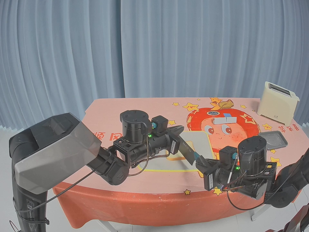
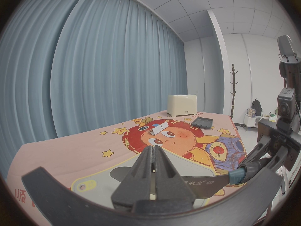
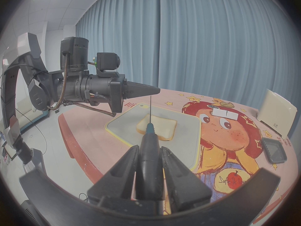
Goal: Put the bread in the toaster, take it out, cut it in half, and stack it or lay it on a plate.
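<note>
A slice of bread (image 3: 156, 127) lies flat on the pale cutting board (image 3: 185, 135) with a yellow rim. My right gripper (image 3: 149, 148) is shut on the knife's dark handle. The blade (image 1: 186, 150) slants up and left over the bread (image 1: 175, 155) and hides much of it. My left gripper (image 1: 180, 128) hangs shut just above the board's far-left part, with its tips close to the blade's end. The blade (image 2: 200, 182) crosses right under those fingers (image 2: 153, 164). The cream toaster (image 1: 278, 102) stands at the table's far right corner. A dark grey plate (image 1: 273, 140) lies in front of it.
The table wears a pink cloth with a cartoon print. A small white label (image 1: 225, 120) lies behind the cutting board (image 1: 201, 139). Grey curtains close off the back. Open cloth stretches between the board and the toaster (image 3: 277, 112).
</note>
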Controlling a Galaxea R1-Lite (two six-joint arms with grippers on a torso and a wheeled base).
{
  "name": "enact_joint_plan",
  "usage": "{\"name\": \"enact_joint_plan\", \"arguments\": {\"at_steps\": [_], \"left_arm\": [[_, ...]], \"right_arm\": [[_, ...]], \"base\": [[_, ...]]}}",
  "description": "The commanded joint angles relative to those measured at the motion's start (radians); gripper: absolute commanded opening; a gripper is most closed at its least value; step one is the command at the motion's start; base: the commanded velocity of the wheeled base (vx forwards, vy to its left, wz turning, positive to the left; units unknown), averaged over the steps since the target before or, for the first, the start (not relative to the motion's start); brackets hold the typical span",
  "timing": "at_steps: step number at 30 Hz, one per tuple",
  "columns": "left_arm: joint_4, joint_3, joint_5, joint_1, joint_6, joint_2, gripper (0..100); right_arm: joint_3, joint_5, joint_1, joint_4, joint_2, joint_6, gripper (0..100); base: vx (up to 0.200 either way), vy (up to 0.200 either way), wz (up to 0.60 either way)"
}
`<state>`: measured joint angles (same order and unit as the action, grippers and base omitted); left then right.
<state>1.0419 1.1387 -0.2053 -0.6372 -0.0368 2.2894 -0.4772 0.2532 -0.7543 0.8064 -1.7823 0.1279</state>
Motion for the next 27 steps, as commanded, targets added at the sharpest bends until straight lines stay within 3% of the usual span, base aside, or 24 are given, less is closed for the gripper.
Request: {"name": "enact_joint_plan", "arguments": {"at_steps": [1, 27], "left_arm": [[0.001, 0.006, 0.000, -0.001, 0.000, 0.012, 0], [0.023, 0.027, 0.003, -0.015, 0.003, 0.064, 0]], "right_arm": [[-0.009, 0.000, 0.007, -0.001, 0.001, -0.001, 0], [-0.001, 0.000, 0.007, -0.003, -0.011, -0.001, 0]], "base": [[0.000, 0.000, 0.00], [0.000, 0.000, 0.00]]}}
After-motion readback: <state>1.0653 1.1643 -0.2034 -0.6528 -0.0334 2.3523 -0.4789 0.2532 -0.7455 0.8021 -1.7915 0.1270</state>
